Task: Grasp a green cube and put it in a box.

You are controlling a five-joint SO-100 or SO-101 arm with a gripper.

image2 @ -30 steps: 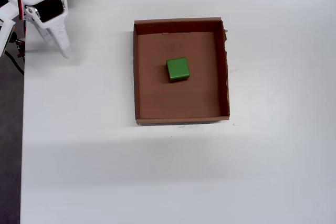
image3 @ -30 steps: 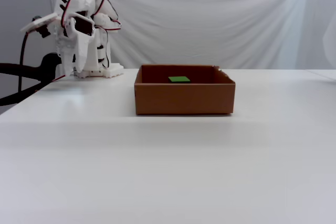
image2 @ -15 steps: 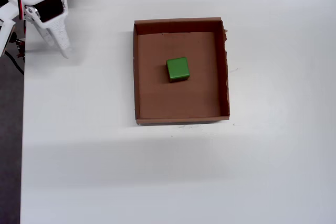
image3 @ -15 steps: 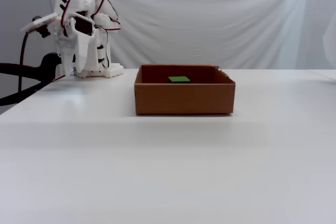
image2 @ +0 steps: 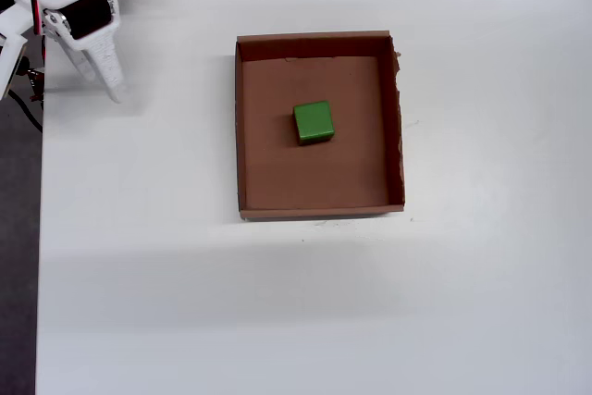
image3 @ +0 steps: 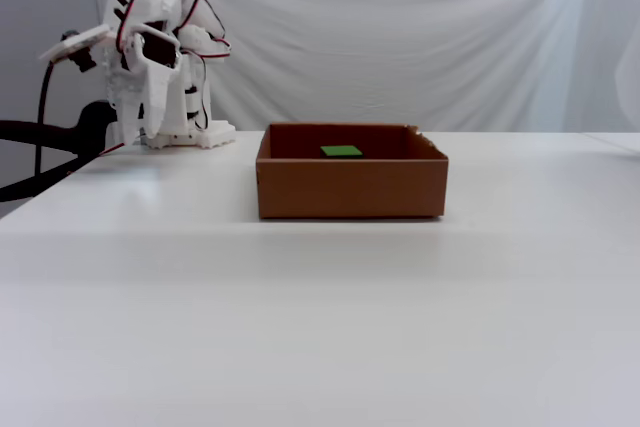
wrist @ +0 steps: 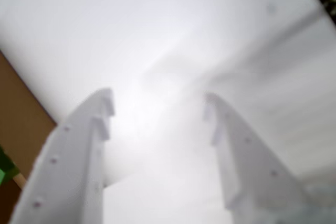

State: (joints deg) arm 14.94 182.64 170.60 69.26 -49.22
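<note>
The green cube [image2: 314,122] lies near the middle of the floor of the box [image2: 243,136], a shallow brown cardboard tray. In the fixed view only the cube's top [image3: 342,151] shows over the box's front wall [image3: 350,187]. My gripper [image2: 97,76] is far off at the table's top left corner, folded back by the arm's base and pointing down [image3: 140,112]. In the wrist view its two white fingers stand apart with nothing between them [wrist: 158,98]. A corner of the box [wrist: 21,124] and a sliver of the cube [wrist: 5,171] show at that view's left edge.
The arm's white base [image3: 185,132] stands at the table's back left. A dark cable [image3: 40,137] hangs off the left table edge. A white cloth backdrop [image3: 400,37] hangs behind the white table [image2: 305,312].
</note>
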